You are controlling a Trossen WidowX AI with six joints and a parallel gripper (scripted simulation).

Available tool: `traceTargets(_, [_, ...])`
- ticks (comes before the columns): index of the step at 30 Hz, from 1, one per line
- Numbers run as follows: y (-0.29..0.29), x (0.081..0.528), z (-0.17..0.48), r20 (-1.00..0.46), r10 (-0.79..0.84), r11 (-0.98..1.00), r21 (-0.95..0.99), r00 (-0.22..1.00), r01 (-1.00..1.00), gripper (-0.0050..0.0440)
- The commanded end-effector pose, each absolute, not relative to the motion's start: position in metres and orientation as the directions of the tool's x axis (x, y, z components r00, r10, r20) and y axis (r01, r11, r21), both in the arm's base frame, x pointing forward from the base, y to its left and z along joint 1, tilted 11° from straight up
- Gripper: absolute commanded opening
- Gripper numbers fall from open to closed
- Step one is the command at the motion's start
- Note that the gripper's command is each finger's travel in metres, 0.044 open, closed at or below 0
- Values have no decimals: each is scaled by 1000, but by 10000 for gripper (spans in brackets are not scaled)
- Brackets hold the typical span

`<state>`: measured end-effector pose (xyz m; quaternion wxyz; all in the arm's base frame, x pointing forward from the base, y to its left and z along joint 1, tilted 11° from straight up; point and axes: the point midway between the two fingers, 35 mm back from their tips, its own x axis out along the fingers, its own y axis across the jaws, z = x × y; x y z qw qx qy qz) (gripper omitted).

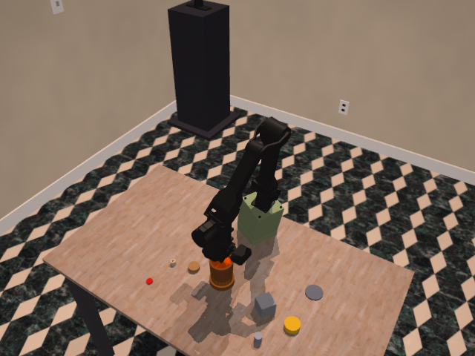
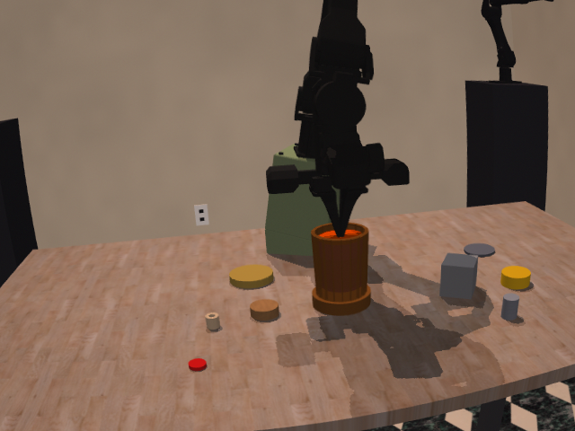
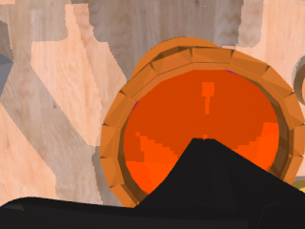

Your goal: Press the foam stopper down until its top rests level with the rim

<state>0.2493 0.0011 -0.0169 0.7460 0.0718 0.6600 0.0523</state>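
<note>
A brown ribbed jar stands upright near the middle of the table. An orange foam stopper fills its mouth and sits a little below the rim. My gripper is shut with nothing between the fingers. It points straight down, its closed tips touching the middle of the stopper inside the rim.
Left of the jar lie a tan disc, a mustard disc, a small cream ring and a red button. To the right are a grey cube, a grey disc, a yellow puck and a small grey cylinder. The green arm base stands behind.
</note>
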Motion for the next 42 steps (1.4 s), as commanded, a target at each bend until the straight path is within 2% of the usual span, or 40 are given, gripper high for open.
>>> traceTargets(1, [3,241,-23,-980,176,984,179,94,20,0])
traceTargets(42, [3,246,-22,-979,175,984,178,108,19,0])
